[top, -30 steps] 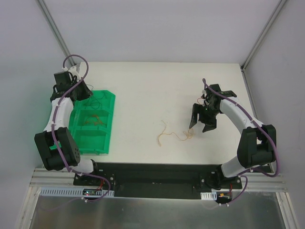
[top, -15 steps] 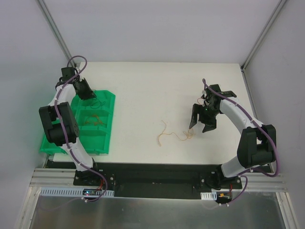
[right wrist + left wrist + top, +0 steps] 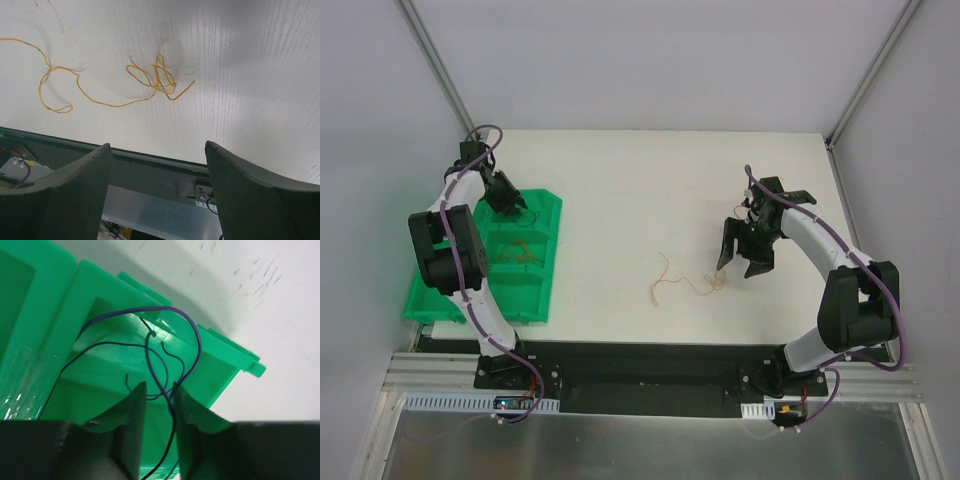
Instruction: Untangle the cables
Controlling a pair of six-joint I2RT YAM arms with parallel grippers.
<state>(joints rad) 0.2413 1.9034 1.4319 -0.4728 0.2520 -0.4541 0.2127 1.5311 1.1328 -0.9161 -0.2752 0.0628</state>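
Note:
My left gripper (image 3: 506, 196) hangs over the far compartment of the green tray (image 3: 546, 292). In the left wrist view its jaws (image 3: 159, 385) stand slightly apart, and a thin dark purple cable (image 3: 165, 307) loops in that compartment, one strand running loose through the gap. A curly orange cable (image 3: 520, 250) lies in the tray's middle compartment. On the table a thin orange-yellow cable (image 3: 663, 280) ends in a small tangle (image 3: 160, 80). My right gripper (image 3: 740, 265) hovers open just right of that tangle, nothing between its fingers (image 3: 159, 145).
The green tray's wall and corner lip (image 3: 220, 347) lie just beyond my left fingertips. The table's near edge and a black base rail (image 3: 150, 165) show under the right gripper. Grey walls and metal posts (image 3: 435, 60) ring the table.
The left arm's elbow has swung up toward the tray's far end, and the left jaws have parted a little around the dark cable. The right arm and the table cable have not moved.

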